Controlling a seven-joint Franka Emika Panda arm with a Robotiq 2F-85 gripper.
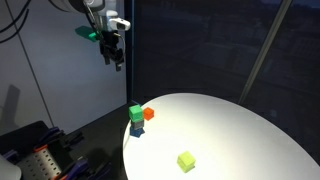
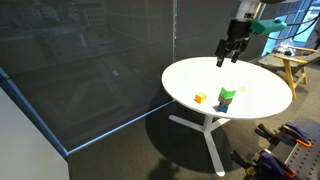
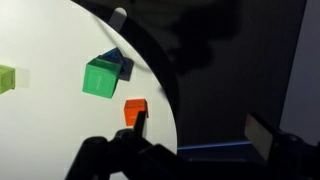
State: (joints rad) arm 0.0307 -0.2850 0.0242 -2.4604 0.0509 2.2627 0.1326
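My gripper (image 1: 113, 55) hangs open and empty, high above the far edge of the round white table (image 1: 240, 125). In the wrist view its fingers (image 3: 140, 125) straddle the table's rim, with the gripper (image 3: 200, 130) mostly over dark floor. A green cube (image 3: 101, 78) sits stacked on a grey block on a blue piece (image 3: 120, 64). An orange cube (image 3: 134, 110) lies beside them, closest to one fingertip. A yellow-green cube (image 3: 6, 78) lies apart. Both exterior views show the green cube (image 1: 135, 113) (image 2: 228, 94), the orange cube (image 1: 149, 114) (image 2: 200, 97) and the yellow-green cube (image 1: 186, 161) (image 2: 242, 89).
A dark glass partition (image 2: 90, 70) stands behind the table (image 2: 260, 100), which rests on a white pedestal base (image 2: 207, 125). A wooden armchair (image 2: 295, 65) is at the far side. Dark equipment (image 1: 40, 150) sits on the floor by the table.
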